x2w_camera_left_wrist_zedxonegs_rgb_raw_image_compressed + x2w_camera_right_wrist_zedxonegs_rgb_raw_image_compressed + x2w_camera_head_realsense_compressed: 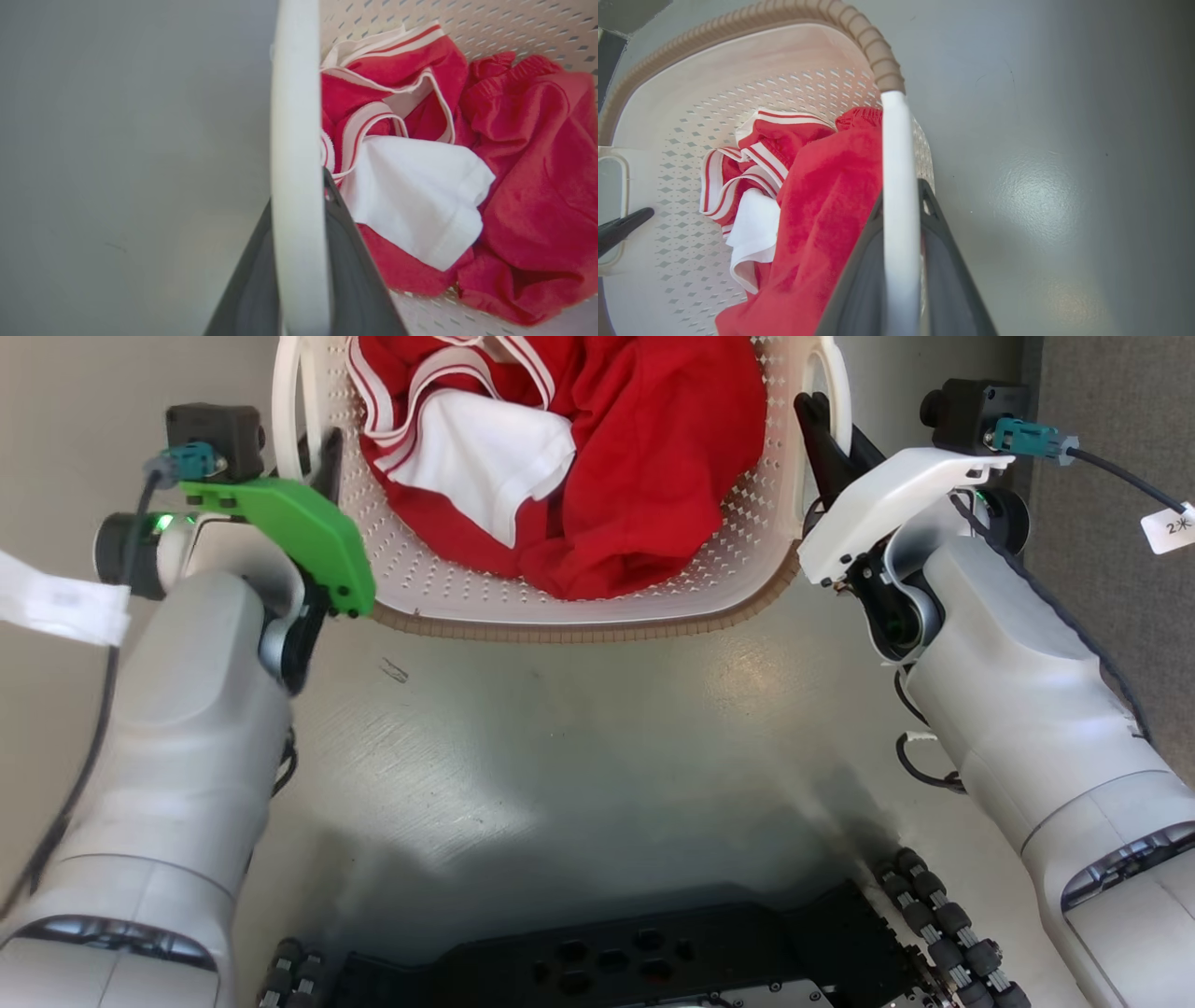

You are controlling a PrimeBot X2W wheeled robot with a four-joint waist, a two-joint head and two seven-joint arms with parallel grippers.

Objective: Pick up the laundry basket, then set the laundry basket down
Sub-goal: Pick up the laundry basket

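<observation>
The laundry basket [579, 607] is cream with perforated walls and a brown woven-look rim, and it sits between my arms at the top of the head view. It holds red clothes [653, 457] and a white cloth [485, 457]. My left gripper [322, 467] is shut on the basket's left white handle [296, 140], which runs between its two dark fingers [355, 280]. My right gripper [822, 439] is shut on the right white handle [899, 186] in the same way. In the right wrist view the left gripper's finger [621, 226] shows at the far handle. Whether the basket touches the floor cannot be told.
Below the basket lies a smooth grey floor [579, 756]. My black wheeled base [607, 961] fills the bottom of the head view. A darker carpeted strip [1120, 392] runs along the right edge.
</observation>
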